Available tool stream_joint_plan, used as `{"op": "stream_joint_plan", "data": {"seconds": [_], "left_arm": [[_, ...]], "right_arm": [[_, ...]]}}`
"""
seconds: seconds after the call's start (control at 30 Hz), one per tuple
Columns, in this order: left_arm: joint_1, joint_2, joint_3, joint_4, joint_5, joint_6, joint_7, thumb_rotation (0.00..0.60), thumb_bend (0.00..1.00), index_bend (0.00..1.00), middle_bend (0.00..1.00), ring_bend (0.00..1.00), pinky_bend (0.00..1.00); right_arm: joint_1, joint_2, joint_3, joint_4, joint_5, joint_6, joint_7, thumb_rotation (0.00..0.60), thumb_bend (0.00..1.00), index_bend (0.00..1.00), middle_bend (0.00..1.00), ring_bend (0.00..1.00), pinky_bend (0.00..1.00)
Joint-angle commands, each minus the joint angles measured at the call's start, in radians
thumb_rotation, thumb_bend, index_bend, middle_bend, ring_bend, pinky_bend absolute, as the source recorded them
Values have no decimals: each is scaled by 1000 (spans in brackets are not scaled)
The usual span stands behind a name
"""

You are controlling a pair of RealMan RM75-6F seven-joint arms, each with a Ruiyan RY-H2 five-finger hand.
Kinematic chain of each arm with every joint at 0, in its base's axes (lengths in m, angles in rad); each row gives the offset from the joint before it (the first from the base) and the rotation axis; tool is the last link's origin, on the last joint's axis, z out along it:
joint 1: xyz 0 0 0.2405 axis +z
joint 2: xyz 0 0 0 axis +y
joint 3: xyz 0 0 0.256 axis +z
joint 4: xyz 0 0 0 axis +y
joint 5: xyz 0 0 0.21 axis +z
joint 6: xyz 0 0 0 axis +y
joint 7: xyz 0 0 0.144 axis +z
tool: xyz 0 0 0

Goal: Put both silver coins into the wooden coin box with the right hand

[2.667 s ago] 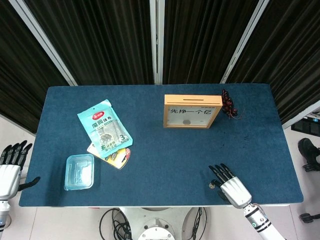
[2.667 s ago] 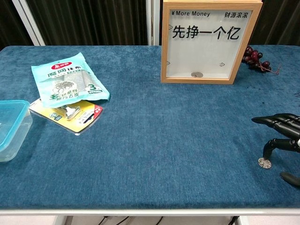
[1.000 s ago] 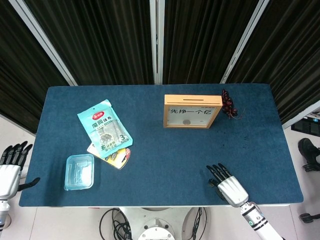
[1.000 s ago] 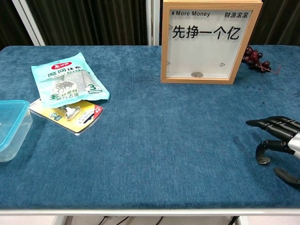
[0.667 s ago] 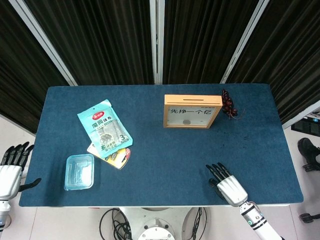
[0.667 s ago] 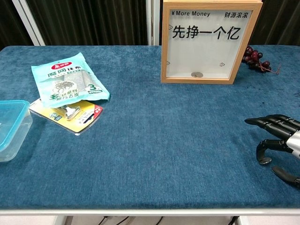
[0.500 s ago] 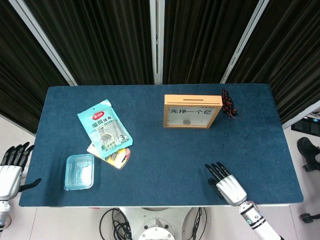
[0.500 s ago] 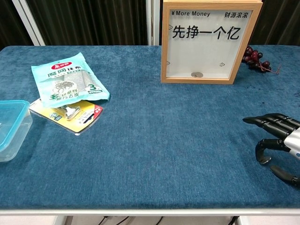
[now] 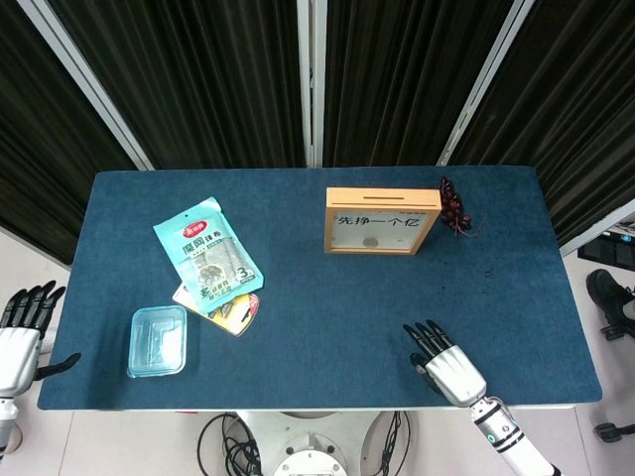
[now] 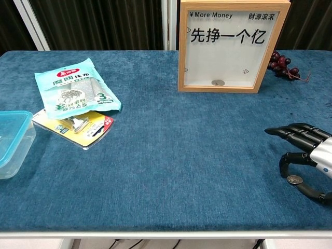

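Observation:
The wooden coin box (image 10: 231, 46) stands upright at the back of the blue table; it is also in the head view (image 9: 382, 221). One silver coin (image 10: 218, 82) lies inside it behind the clear front. The second silver coin (image 10: 294, 179) is at my right fingertips near the front right edge. My right hand (image 10: 306, 155) is around it, a curled finger on one side and the thumb on the other, both touching it. In the head view the right hand (image 9: 446, 367) hides this coin. My left hand (image 9: 18, 342) hangs off the table's left edge, fingers apart, holding nothing.
A bunch of dark grapes (image 10: 284, 65) lies just right of the box. On the left lie a green packet (image 10: 77, 85) over a yellow packet (image 10: 78, 127), and a blue plastic container (image 10: 11, 142). The table's front edge runs close below the right hand.
The right hand has slid a little to the left and its fingertip and thumb have closed on the coin. The coin now shows between finger and thumb. The left hand is still.

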Motion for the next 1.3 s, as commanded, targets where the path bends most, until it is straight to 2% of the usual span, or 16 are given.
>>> {"op": "stream_joint_plan", "data": {"seconds": [0.03, 0.37, 0.7, 1.03, 1.17, 1.3], "left_arm": [[0, 1, 0, -1, 1, 1, -2, 600, 0, 0, 0, 0, 0], [-1, 5, 2, -11, 2, -1, 1, 600, 0, 0, 0, 0, 0], [2, 7, 3, -14, -4, -5, 4, 600, 0, 0, 0, 0, 0], [3, 7, 2, -13, -4, -2, 2, 600, 0, 0, 0, 0, 0], [4, 8, 2, -15, -5, 0, 5, 600, 0, 0, 0, 0, 0], [5, 10, 2, -19, -3, 2, 10, 600, 0, 0, 0, 0, 0]], "right_arm": [[1, -3, 0, 5, -3, 7, 6, 600, 316, 465, 0, 0, 0], [-3, -14, 5, 25, -2, 28, 13, 600, 318, 561, 6, 0, 0], [4, -15, 8, 34, 3, 22, 21, 600, 325, 596, 14, 0, 0], [18, -4, 20, 19, -1, 46, 47, 600, 385, 639, 22, 0, 0], [24, 22, 38, -26, 5, 72, 73, 600, 398, 652, 22, 0, 0], [53, 121, 94, -199, 38, 92, 141, 600, 400, 663, 22, 0, 0]]}}
